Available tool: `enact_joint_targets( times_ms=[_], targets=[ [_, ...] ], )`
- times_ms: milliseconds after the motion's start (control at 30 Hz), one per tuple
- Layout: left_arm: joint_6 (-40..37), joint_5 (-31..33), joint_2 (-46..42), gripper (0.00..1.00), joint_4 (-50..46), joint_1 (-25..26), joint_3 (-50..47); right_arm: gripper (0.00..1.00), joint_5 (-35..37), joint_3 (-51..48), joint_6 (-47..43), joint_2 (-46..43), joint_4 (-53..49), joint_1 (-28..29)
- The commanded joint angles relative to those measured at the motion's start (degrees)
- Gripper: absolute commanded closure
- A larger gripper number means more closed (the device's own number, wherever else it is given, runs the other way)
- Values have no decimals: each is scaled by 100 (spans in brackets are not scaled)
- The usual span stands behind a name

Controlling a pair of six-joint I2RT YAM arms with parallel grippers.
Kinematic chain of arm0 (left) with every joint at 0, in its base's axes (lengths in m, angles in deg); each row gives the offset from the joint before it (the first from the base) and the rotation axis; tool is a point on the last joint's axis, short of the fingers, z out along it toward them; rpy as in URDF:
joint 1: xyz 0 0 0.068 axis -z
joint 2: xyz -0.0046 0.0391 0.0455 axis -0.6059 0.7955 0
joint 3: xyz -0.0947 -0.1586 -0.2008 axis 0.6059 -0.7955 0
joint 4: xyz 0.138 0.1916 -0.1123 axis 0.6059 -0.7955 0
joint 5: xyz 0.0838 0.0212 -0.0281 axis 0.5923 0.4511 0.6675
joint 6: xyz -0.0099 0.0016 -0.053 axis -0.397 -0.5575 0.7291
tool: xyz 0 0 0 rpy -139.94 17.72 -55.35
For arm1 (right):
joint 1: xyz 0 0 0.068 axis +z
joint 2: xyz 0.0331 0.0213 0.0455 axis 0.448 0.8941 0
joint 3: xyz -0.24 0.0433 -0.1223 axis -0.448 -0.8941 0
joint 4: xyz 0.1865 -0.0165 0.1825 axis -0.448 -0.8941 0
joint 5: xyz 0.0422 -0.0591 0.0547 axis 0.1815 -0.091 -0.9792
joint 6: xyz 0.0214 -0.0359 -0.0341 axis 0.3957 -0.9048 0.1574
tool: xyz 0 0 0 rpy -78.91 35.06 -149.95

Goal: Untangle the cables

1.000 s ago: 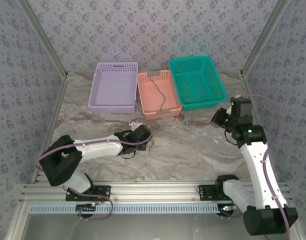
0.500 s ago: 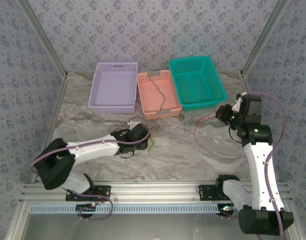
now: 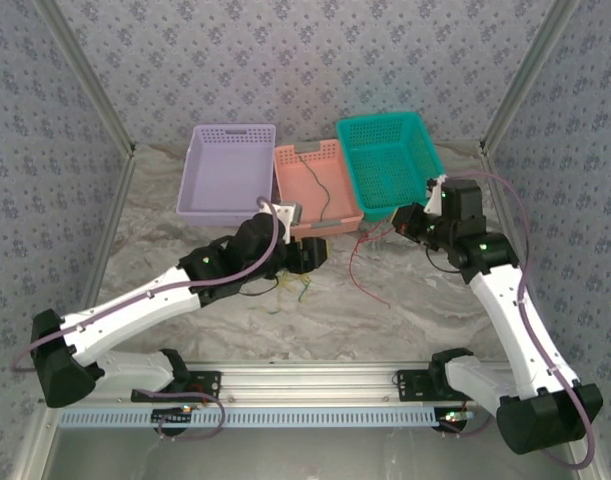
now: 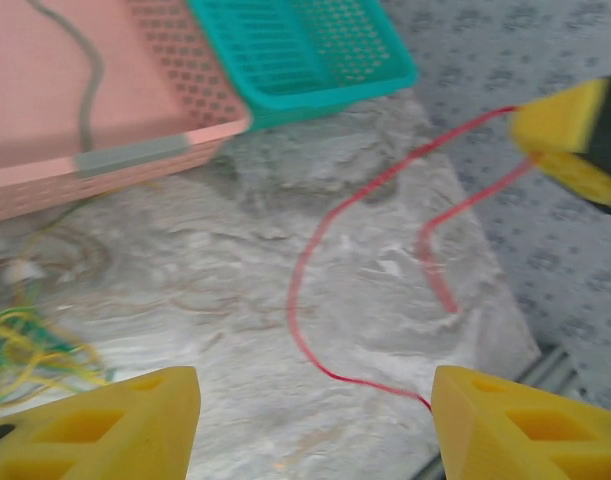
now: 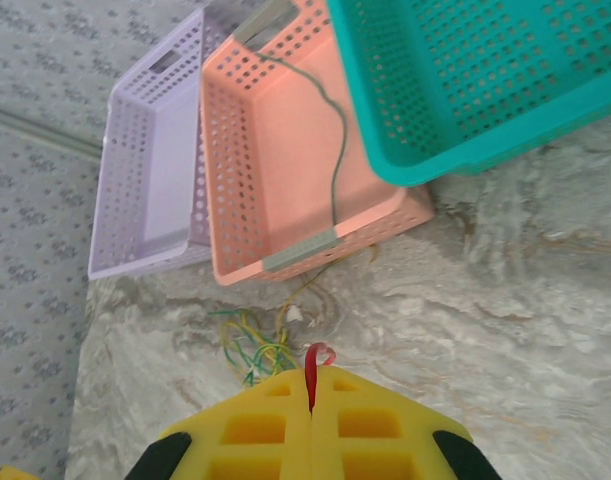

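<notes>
Spread wide, the left jaws are hovering well above the worktop (image 3: 415, 320) just in front of the pink basket (image 3: 343, 205), with nothing between them. The right jaws are pressing together and pinching the red cable (image 3: 353, 262). In the right wrist view its short end is curling up in a small loop above the pads. That grip is sitting near the front corner of the teal basket (image 3: 390, 165). From there the red cable is dropping to the worktop and trailing in loose curves toward the near edge, between the two arms.

In the left wrist view, it is lying apart from the yellow and green cables (image 3: 285, 288). These are bunching in a tangle on the worktop below the left jaws, in front of the pink basket. One thin yellow strand is reaching from the tangle toward the front wall of that basket.

A dark cable (image 3: 318, 190) is lying inside the pink basket, winding from its back wall to its front wall. The purple basket (image 3: 225, 213), the pink basket and the teal basket are sitting side by side in a row at the far side of the worktop.
</notes>
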Motion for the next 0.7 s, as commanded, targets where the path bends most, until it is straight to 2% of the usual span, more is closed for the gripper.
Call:
enact_joint_targets(
  times_ms=[0, 200, 333, 667],
  targets=[
    [-304, -373, 413, 37, 126, 203, 374, 100, 271, 74, 253, 139, 217, 334],
    [-1301, -295, 1233, 35, -173, 450, 1039, 100, 483, 444, 193, 535, -76, 860],
    [-1830, -4, 1680, 35, -614, 464, 1425, 100, 530, 581, 143, 710, -289, 1073],
    [-2063, 383, 2086, 43, -597, 474, 1409, 100, 511, 705, 192, 896, -358, 1250]
  ],
)
